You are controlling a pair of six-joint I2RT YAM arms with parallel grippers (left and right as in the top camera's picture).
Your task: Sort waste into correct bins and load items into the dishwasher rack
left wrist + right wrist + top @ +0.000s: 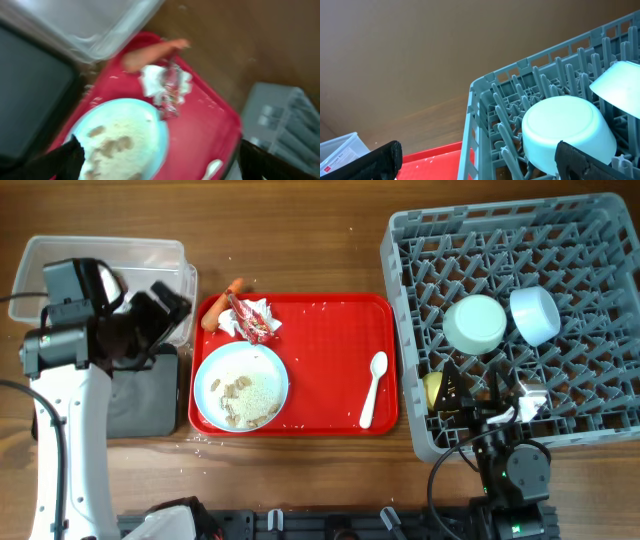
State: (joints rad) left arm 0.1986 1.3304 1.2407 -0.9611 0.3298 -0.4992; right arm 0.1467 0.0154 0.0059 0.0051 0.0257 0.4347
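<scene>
Currently the light-blue plate (211, 366) holds food scraps (241, 390).

I am not finding any text, brand or number that I can read in any of my three views. The crumpled wrapper (249, 319) at the upper left of the red tray (330, 360) is showing red-and-white print, but it is blurring into patches. In the right wrist view, the clear tub (347, 146) at the lower left is carrying a label (335, 159) with faint marks too small to read.
</scene>
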